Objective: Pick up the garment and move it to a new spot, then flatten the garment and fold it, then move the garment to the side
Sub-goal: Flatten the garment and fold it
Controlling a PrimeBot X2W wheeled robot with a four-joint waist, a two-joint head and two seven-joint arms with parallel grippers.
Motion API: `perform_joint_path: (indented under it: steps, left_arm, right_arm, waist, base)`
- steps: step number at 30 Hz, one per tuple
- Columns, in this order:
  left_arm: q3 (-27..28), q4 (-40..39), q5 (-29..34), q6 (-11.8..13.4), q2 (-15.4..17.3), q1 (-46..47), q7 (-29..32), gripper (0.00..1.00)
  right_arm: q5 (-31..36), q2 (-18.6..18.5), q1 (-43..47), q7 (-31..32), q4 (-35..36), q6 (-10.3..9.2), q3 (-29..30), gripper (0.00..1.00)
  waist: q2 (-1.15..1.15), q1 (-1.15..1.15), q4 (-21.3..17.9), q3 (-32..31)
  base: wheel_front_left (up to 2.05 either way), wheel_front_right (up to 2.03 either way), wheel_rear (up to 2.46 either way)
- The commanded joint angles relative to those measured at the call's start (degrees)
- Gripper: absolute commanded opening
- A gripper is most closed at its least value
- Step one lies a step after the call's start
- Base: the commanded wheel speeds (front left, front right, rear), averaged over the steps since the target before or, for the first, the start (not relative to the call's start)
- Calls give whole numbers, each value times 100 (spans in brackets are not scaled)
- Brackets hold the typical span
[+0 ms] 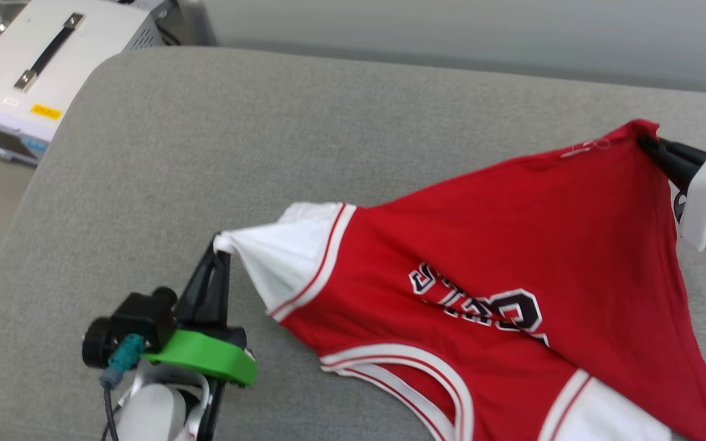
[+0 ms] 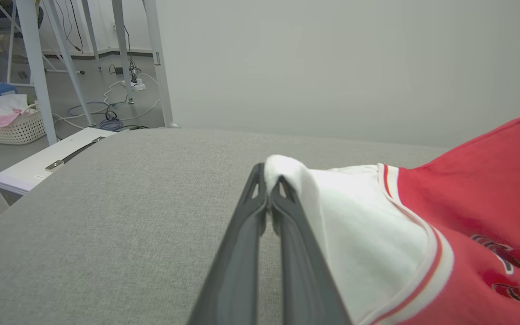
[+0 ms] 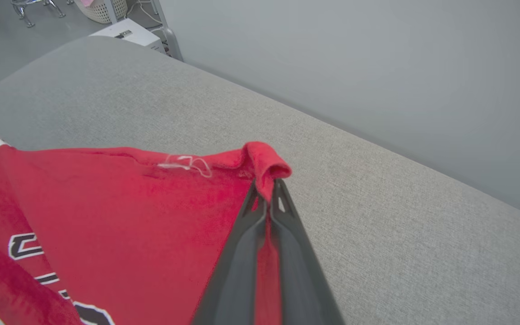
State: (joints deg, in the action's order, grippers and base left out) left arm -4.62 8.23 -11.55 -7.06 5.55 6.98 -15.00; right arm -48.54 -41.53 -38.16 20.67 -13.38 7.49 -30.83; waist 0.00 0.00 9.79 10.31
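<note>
The garment (image 1: 573, 245) is bright red; its sleeves are white, edged with red-and-white stripes, the collar trim likewise; the chest lettering is black outlined in white; the padded surface (image 1: 267, 135) is a plain mid-grey weave; the left gripper (image 1: 221, 242) has dark grey fingers (image 1: 206, 288) above a green bracket (image 1: 206, 358); the right gripper (image 1: 644, 142) has black fingers (image 1: 671, 160) on a white housing (image 1: 705, 196); at ten o'clock in the head view, a white box (image 1: 95, 37) bears a black handle (image 1: 49, 51) and a yellow label (image 1: 45, 111).
</note>
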Motion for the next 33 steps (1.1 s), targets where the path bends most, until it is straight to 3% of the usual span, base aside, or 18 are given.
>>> perform_joint_path:
  steps: [1,9,19,27,33]
  left_arm:
    - [45,-96,47,0,71,191,0,0]
    - [175,-623,30,16,392,1018,236,0]
    - [-116,-1076,-27,-23,810,2726,778,0]
    - [-404,-949,-158,-36,1017,4245,1083,0]
    - [-608,-555,-243,-40,1223,5380,1210,0]
  right_arm:
    - [-3,15,97,-166,77,0,95,0]
    - [423,510,154,-901,435,0,695,0]
    - [1021,882,-90,-1044,800,0,1730,0]
    - [1314,1167,-658,-871,1089,0,2277,0]
    - [1515,1369,-1612,-741,858,0,2432,0]
  waist:
    - [0,0,-320,-367]
    - [0,0,-742,-633]
    - [0,0,-929,-612]
    - [0,0,-1051,-58]
    - [0,0,-1127,699]
  base:
    - [0,0,0]
    - [0,0,0]
    - [0,0,0]
    - [0,0,0]
    - [0,0,0]
